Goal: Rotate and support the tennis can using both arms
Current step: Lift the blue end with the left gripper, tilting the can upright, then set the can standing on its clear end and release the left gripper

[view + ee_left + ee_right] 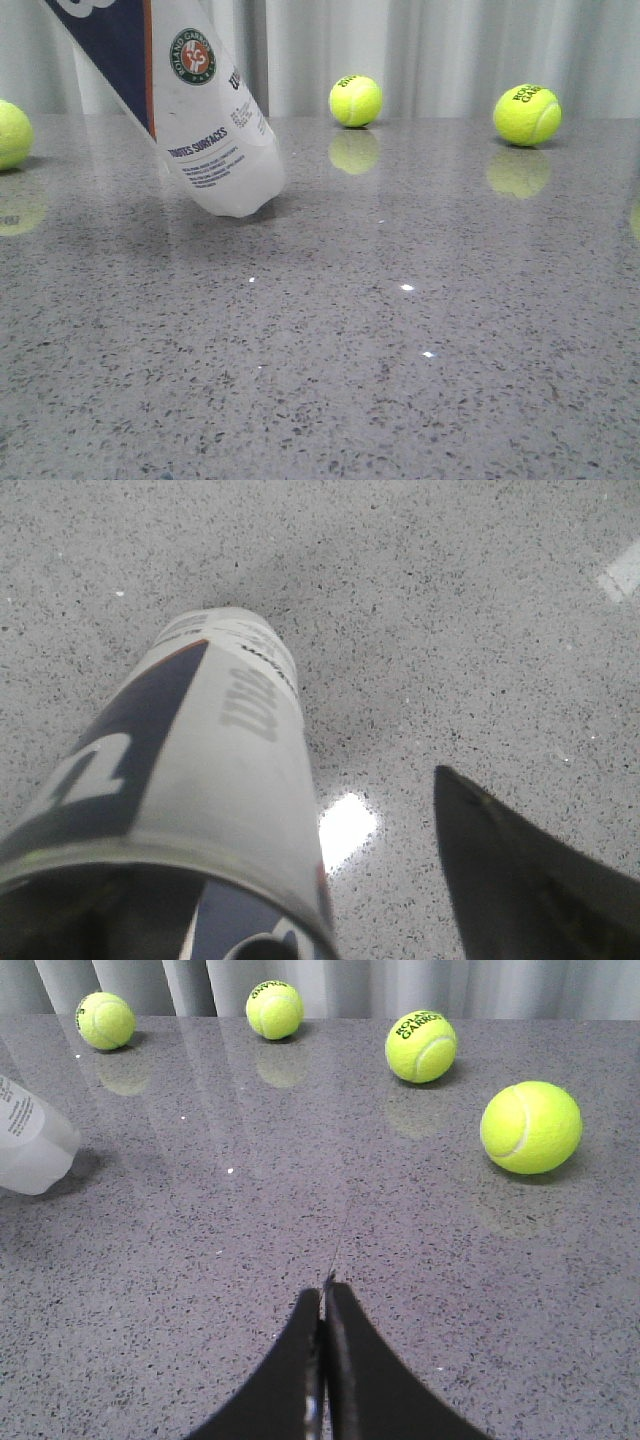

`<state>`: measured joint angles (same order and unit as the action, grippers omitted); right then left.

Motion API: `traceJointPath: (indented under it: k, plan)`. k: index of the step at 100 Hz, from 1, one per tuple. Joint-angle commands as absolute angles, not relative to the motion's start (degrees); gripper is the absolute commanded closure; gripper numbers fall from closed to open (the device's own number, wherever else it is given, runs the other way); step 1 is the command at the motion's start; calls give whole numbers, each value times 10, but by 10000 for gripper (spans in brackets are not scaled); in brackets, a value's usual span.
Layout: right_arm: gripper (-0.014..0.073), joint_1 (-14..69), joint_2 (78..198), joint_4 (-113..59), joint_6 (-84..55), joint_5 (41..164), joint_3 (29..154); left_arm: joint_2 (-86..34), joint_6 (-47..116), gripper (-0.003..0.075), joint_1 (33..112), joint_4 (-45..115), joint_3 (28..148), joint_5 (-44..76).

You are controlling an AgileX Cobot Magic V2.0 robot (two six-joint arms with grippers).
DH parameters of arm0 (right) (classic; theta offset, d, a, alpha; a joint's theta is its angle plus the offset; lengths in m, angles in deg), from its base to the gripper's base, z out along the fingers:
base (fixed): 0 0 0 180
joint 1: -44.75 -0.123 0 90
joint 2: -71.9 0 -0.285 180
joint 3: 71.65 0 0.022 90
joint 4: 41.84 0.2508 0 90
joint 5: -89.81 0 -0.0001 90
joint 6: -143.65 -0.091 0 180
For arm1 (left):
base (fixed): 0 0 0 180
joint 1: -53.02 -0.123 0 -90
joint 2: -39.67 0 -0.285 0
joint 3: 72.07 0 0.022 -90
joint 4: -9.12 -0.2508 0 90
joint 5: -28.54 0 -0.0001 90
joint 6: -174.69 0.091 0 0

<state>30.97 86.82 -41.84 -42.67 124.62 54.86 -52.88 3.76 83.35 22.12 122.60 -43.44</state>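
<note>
The tennis can (190, 100) is on the far left of the grey speckled table (400, 350), tilted, its top leaning away to the left and out of the front view. Only its rounded white bottom edge touches the stone. I can read the navy section, the thin orange stripe beside it and the round red-green emblem on its side.

From my left wrist camera I look straight down the can's body (190, 780) to where it meets the table. The can fills the space on one side of my left gripper (330, 920), and one black finger (520, 880) stands clear of it on the other side with bare table between them. The gripper is open, so I am not gripping it.

My right gripper (323, 1305) is pressed together, fingertips meeting with nothing between them, and it hangs over open table well to the right of the can. From there I catch just the can's white bottom end (30, 1145) at the left edge.

Tennis balls are scattered around: one at the far left (12, 133), one far in the middle (355, 100), one far right (527, 114), and a fourth nearer on the right (530, 1127).
</note>
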Motion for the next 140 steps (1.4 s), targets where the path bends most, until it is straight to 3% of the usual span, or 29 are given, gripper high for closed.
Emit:
traceJointPath:
  k: [1,59,125,140]
  plan:
    - [650,313,874,-424,-425,1205,562,-512,32,213,838,236,1256,-434]
    - [650,313,874,-424,-425,1205,562,-554,33,213,838,324,1294,-298]
    - [650,313,874,-424,-425,1205,562,-561,84,213,838,416,1294,-254]
    - [650,313,874,-424,-425,1206,562,-532,117,273,838,414,1294,-214]
